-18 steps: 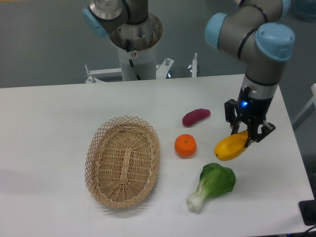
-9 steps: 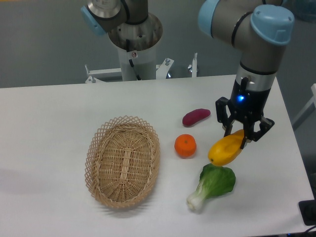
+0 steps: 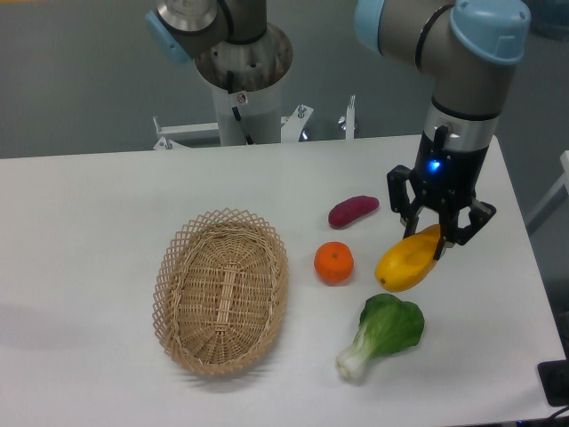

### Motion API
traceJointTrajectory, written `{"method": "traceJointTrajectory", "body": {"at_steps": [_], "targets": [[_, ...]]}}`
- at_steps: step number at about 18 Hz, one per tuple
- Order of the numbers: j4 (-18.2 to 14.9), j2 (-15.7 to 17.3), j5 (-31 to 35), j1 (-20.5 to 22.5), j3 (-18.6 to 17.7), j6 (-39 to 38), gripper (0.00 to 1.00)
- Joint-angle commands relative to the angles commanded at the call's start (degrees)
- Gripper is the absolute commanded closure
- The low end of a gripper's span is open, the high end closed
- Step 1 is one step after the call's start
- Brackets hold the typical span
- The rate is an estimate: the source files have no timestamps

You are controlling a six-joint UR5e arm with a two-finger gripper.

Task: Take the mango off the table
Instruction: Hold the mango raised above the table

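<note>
The mango (image 3: 404, 263) is yellow with an orange blush at its upper end. It hangs tilted above the white table (image 3: 89, 222), right of centre. My gripper (image 3: 426, 240) is shut on the mango's upper right end, one finger on each side. The mango's lower end points down-left, just above the leafy green vegetable.
A round orange (image 3: 333, 262) lies left of the mango. A dark purple-red sweet potato (image 3: 353, 211) lies behind the orange. A bok choy (image 3: 384, 331) lies in front of the mango. A woven oval basket (image 3: 221, 290) stands at centre left. The table's right edge is near.
The gripper has risen with the mango in it and shifted a little to the left. The mango has left the tabletop and hangs higher than a second ago.
</note>
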Motion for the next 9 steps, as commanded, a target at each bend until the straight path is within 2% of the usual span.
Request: {"method": "traceJointTrajectory", "body": {"at_steps": [9], "targets": [[0.00,0.09,0.00,0.00,-0.35,0.00,0.64]]}}
